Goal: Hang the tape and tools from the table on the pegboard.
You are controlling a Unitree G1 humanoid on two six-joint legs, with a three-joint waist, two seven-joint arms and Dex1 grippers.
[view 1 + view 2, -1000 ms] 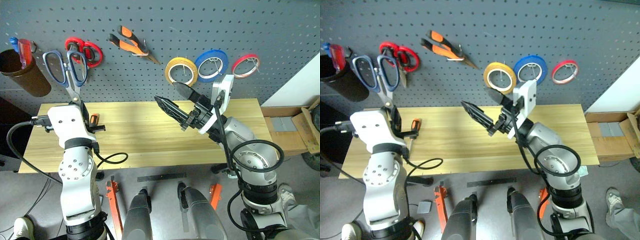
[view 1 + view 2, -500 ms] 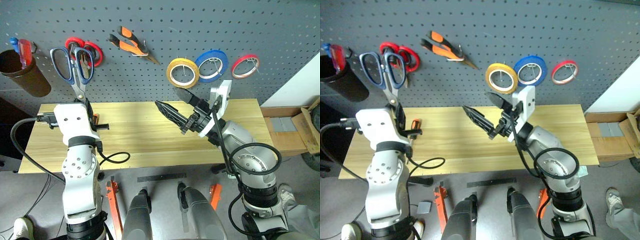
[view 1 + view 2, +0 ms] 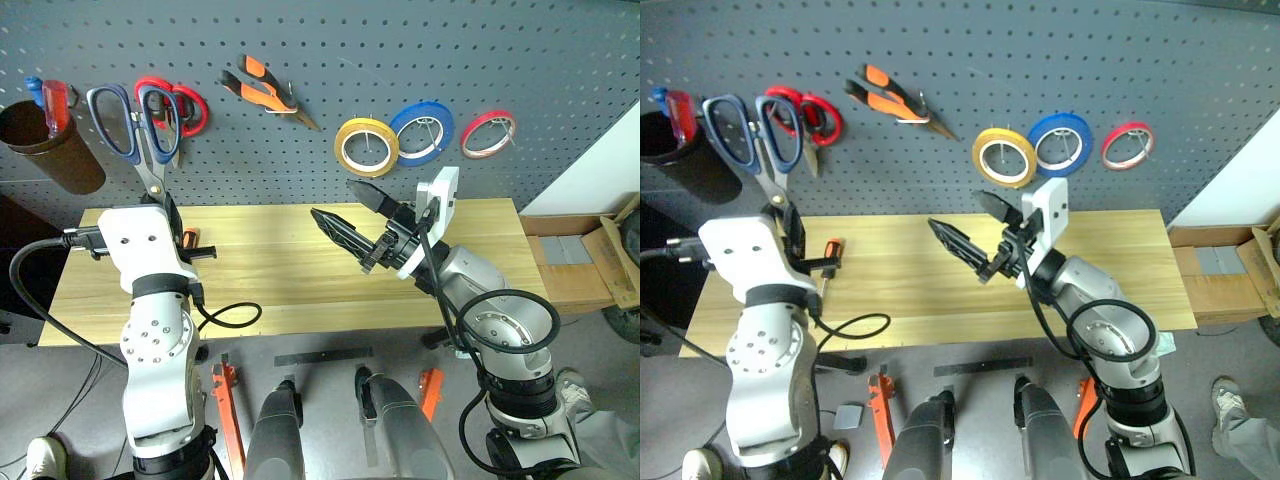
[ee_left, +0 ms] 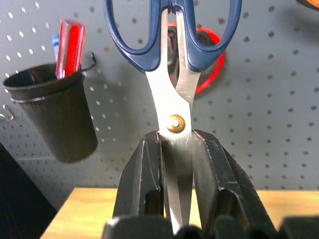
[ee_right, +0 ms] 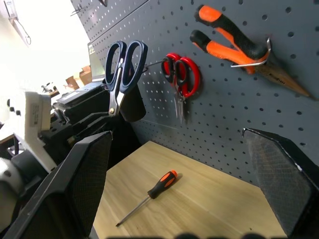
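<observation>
- Step in hand looks like the scissors: the left gripper point(image 4: 177, 199) has its jaws clenched on the steel blades of the dark-blue-handled scissors point(image 3: 140, 125), handles up, right against the dark grey perforated pegboard point(image 3: 400, 50).
- The blue loops sit at about 12 o'clock from the jaws, just beside the red-handled scissors point(image 3: 180, 100) already hanging there. Can't tell if a loop is over a hook yet.
- Next move, my guess: line a loop up with a free hook, settle it on, then let go.
- The right gripper point(image 3: 352, 208) hovers over the pale wooden table point(image 3: 290, 280), jaws released and empty.
- Yellow ring-shaped roll of tape point(image 3: 366, 146) and orange-and-black pliers point(image 3: 262, 88) are up on the board already.
- The slim orange-and-black-handled screwdriver point(image 5: 149, 195) lies on the table, so that's left.
</observation>
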